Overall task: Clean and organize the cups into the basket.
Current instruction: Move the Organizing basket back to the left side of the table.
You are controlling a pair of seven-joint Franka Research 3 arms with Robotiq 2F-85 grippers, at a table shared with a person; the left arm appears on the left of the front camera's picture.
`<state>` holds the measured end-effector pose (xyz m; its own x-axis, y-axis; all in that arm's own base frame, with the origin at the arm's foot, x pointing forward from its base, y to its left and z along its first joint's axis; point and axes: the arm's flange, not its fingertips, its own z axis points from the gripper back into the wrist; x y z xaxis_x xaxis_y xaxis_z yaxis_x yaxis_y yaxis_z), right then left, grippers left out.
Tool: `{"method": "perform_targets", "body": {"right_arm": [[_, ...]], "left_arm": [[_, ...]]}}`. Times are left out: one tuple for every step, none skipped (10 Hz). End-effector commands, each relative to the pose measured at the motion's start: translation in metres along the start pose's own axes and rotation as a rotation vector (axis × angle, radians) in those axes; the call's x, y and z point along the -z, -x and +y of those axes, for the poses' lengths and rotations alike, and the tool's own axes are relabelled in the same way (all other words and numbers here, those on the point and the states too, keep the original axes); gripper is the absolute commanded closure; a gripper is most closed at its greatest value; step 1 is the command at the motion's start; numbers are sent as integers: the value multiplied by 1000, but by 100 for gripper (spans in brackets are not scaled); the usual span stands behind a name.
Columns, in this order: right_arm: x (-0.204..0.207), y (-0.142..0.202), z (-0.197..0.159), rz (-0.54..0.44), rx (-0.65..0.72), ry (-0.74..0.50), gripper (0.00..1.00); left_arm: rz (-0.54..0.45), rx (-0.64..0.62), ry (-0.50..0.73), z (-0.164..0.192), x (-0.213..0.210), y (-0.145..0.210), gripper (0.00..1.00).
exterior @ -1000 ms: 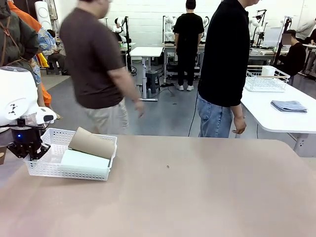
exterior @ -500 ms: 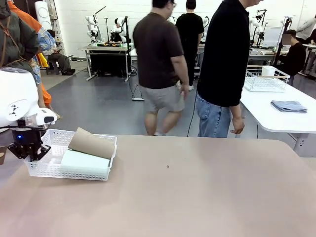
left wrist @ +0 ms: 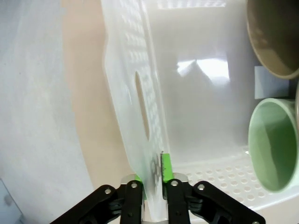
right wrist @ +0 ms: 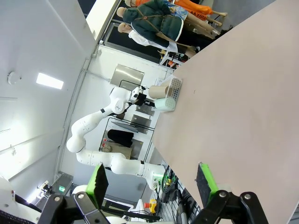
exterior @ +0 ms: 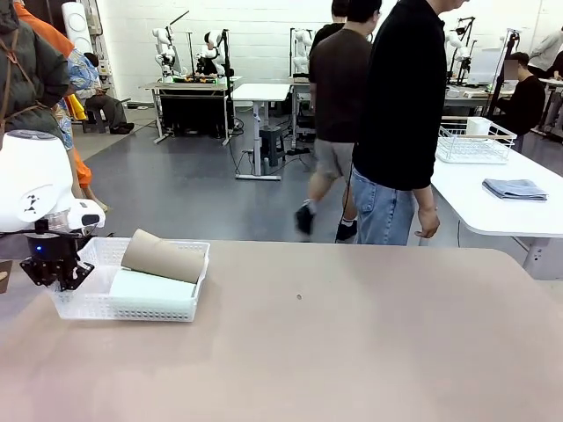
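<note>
The white lattice basket [exterior: 106, 306] stands at the table's left side. A tan brown cup [exterior: 163, 256] lies on its side inside, resting partly on a pale mint cup [exterior: 149, 286] lying beside it. My left gripper [exterior: 62, 278] is at the basket's left end. In the left wrist view, the left gripper [left wrist: 152, 175] has its green pads pinched on the basket's thin end wall [left wrist: 140, 70], below the handle cut-out. The open mouths of the brown cup [left wrist: 275, 37] and the mint cup [left wrist: 275, 144] show inside. My right gripper [right wrist: 153, 179] is open, high above the table and holding nothing.
A person in black [exterior: 400, 123] stands at the table's far edge, and another [exterior: 339, 114] walks behind. A white side table at the right carries a wire basket [exterior: 473, 141] and a folded grey cloth [exterior: 515, 188]. The tan tabletop [exterior: 352, 334] stretches to the right of the basket.
My left gripper and the basket's left end have shifted slightly to the right. A person in the background has walked from left to right.
</note>
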<state>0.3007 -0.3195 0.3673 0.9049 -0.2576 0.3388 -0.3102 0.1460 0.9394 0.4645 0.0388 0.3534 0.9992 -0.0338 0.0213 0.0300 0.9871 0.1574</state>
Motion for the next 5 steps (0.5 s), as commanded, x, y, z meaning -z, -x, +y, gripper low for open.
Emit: {"method": "perform_targets", "body": {"right_arm": [[0, 2, 1, -4, -4, -16, 0], [0, 2, 1, -4, -4, -16, 0], [0, 2, 1, -4, -4, -16, 0], [0, 2, 1, -4, -4, -16, 0], [0, 2, 1, -4, -4, -16, 0]], "left_arm": [[-20, 33, 7, 2, 1, 1, 2], [-22, 34, 6, 3, -1, 1, 0], [-25, 34, 5, 4, -2, 2, 0], [-28, 36, 11, 3, -4, 3, 0], [-39, 33, 14, 4, -8, 6, 4]]}}
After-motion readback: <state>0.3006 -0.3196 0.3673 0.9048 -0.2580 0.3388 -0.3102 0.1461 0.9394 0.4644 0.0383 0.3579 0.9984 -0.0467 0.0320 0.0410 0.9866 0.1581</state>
